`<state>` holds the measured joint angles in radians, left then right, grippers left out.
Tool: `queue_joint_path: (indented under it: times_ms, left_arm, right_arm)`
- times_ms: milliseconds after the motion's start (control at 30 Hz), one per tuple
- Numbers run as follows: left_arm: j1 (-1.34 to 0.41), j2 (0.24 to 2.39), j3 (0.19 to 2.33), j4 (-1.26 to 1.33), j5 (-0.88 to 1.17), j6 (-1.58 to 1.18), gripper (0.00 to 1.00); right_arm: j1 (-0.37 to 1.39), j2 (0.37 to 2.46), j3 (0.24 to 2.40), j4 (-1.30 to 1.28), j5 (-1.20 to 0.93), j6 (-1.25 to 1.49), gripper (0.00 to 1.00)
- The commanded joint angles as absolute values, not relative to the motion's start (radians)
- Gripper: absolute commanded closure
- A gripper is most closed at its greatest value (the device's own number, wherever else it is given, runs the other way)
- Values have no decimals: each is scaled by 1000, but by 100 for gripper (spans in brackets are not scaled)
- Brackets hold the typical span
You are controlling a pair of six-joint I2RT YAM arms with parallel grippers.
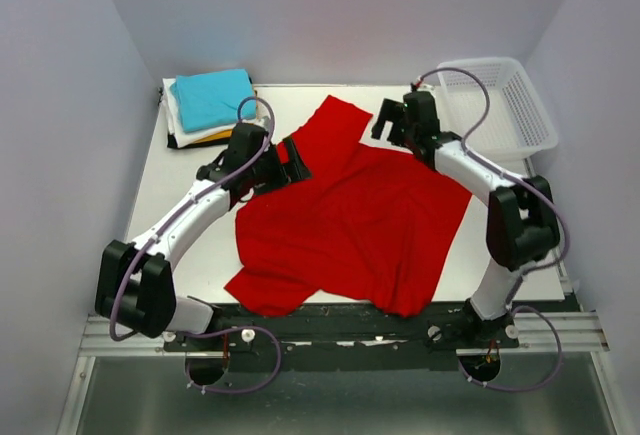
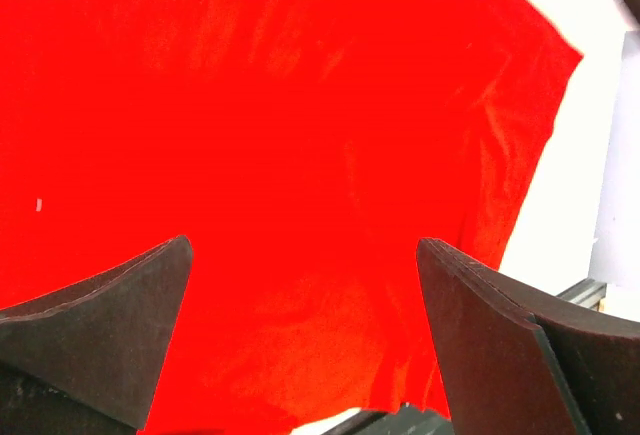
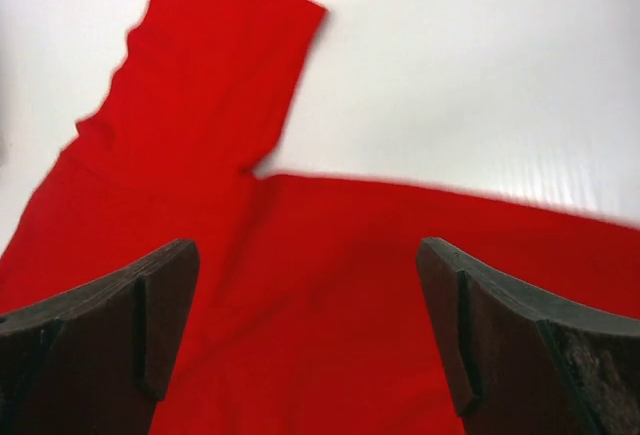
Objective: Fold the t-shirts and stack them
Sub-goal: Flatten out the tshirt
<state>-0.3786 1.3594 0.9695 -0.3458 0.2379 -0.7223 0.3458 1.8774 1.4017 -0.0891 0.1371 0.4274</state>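
**A:** What is seen nearest?

**B:** The red shirt (image 1: 350,220) is spread rumpled on the table (image 1: 190,220), its hem at the right side. One sleeve (image 1: 338,123) is stretched toward the far side.

**A:** And the grippers?

**B:** The left gripper (image 1: 292,160) is held over the shirt's far left edge, jaws parted wide, nothing gripped. The right gripper (image 1: 392,121) is likewise parted and empty, right of the sleeve.

**A:** Farther back?

**B:** Folded shirts (image 1: 210,105), teal on top, are stacked far left. A basket (image 1: 535,120) is set far right.
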Motion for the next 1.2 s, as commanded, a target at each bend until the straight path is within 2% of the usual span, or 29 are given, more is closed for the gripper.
queue_joint_path:
  times_ms: [0, 133, 433, 600, 800, 1167]
  left_arm:
    - [-374, 1511, 1109, -343, 239, -637, 1]
    - [-367, 1713, 1260, -355, 244, -617, 1]
    - [-342, 1916, 1413, -537, 132, -618, 1]
    - [-298, 1928, 1345, -552, 176, -650, 1]
    - [-251, 1855, 1145, -484, 219, -678, 1]
    - [-232, 1695, 917, -358, 246, -791, 1]
  right_arm:
    - [345, 1696, 1086, -89, 262, 575, 0]
    - [342, 1629, 954, -48, 288, 528, 0]
    - [336, 1816, 1071, -109, 329, 546, 0]
    - [335, 1929, 1166, -120, 309, 516, 0]
    - [331, 2066, 1317, -133, 249, 469, 0]
    - [319, 2321, 1710, -248, 216, 382, 0]
